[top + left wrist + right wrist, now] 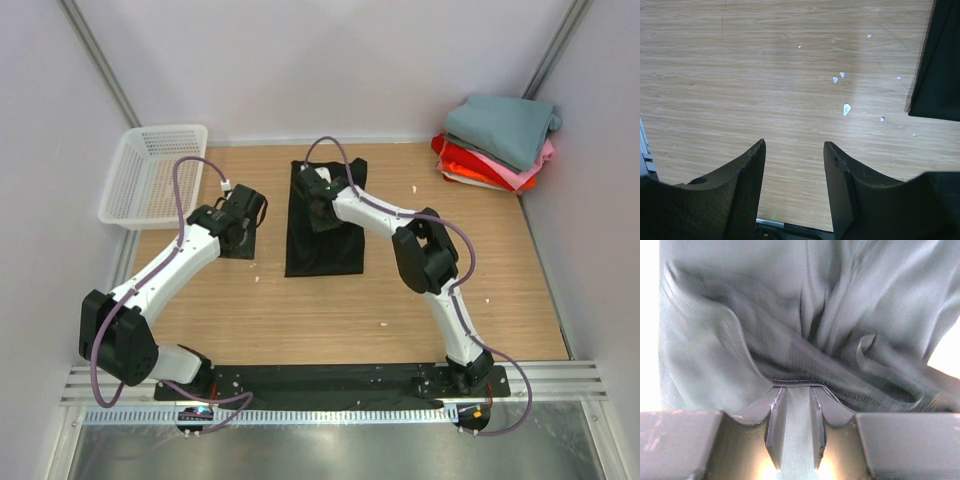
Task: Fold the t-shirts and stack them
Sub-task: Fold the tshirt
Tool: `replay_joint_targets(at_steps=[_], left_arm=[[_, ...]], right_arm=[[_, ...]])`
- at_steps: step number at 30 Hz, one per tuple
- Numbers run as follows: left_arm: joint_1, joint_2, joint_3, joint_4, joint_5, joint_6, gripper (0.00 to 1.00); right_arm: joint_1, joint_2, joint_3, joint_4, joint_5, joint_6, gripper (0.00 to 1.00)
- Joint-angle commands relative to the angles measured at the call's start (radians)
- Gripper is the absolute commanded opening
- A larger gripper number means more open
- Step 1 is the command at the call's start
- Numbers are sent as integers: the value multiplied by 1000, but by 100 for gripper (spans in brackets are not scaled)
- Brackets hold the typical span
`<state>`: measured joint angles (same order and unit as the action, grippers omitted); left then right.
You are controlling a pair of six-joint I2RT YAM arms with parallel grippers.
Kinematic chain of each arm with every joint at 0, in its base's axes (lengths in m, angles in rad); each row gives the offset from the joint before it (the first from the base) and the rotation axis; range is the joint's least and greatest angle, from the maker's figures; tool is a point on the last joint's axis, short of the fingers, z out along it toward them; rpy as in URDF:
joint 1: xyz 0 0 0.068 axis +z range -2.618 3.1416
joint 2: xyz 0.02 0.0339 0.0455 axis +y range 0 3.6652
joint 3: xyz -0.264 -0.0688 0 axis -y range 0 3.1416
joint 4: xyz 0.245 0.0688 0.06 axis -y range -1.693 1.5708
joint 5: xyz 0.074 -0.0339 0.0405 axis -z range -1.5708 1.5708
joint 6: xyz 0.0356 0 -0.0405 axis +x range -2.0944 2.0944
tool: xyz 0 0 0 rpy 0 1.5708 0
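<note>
Black t-shirt (325, 240) lies partly folded as a tall dark rectangle at table (300, 320) centre, between the two arms. Right gripper (796, 425) is down on the shirt's upper half, toward the far edge. In the right wrist view its two fingers (775, 417) stand close together with an open gap between them. The stitched hem runs across just at the fingertips, and gathered folds bunch up beyond it, but this claw is part open and not clamped on the black t-shirt. The cloth looks washed-out grey in that view because of the glare. Left gripper (795, 145) is just beside the shirt's left edge and not touching it. Its jaws stand apart with only bare wood between them, so it holds nothing. In the left wrist view the shirt's edge shows as a black strip at the far right, well clear of the fingers, with small white scraps (846, 108) on the wood between. Stack of folded t-shirts (505, 125) sits in the far right corner, well apart from both claws: teal-grey on top, pink and red-orange under it, and a white edge at the bottom. White mesh basket (155, 175) is at the far left, overhanging the table edge.
</note>
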<state>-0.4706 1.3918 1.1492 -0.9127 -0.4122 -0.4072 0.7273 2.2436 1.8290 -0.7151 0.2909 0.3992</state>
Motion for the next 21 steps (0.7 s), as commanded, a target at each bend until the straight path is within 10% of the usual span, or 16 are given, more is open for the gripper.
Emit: replay_joint_targets(at_steps=[1, 11, 21], left_arm=[[6, -10, 0, 18, -23, 4, 51], [6, 1, -3, 23, -8, -1, 51], [4, 13, -38, 156, 372, -146, 59]], right_arm=[[-43, 55, 216, -55, 44, -60, 31], [-190, 174, 549, -73, -6, -128, 34], [-215, -430, -343, 233, -198, 35, 73]])
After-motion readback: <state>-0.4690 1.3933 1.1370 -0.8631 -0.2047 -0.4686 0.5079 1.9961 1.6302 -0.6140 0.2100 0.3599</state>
